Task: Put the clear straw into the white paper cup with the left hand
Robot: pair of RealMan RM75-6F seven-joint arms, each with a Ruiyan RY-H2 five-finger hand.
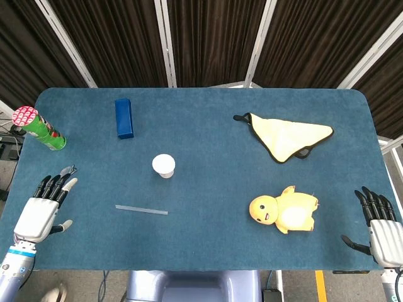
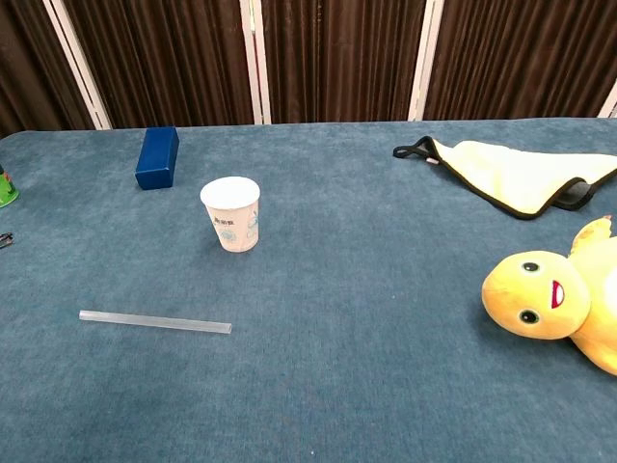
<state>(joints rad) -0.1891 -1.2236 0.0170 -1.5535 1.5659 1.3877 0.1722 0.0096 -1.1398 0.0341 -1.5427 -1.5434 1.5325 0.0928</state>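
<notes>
The clear straw (image 1: 141,210) (image 2: 154,322) lies flat on the blue table, near the front left of centre. Behind it the white paper cup (image 1: 164,165) (image 2: 231,213) stands upright with its mouth up. My left hand (image 1: 43,208) hovers over the table's left front edge, fingers apart and holding nothing, well left of the straw. Over at the right front corner is my right hand (image 1: 380,223), fingers spread and holding nothing. Neither hand shows in the chest view.
A blue box (image 1: 123,117) (image 2: 157,156) lies at the back left. A green can (image 1: 39,127) stands at the far left edge. A yellow cloth (image 1: 288,136) (image 2: 521,173) lies at the back right, and a yellow duck toy (image 1: 284,210) (image 2: 554,299) at the front right.
</notes>
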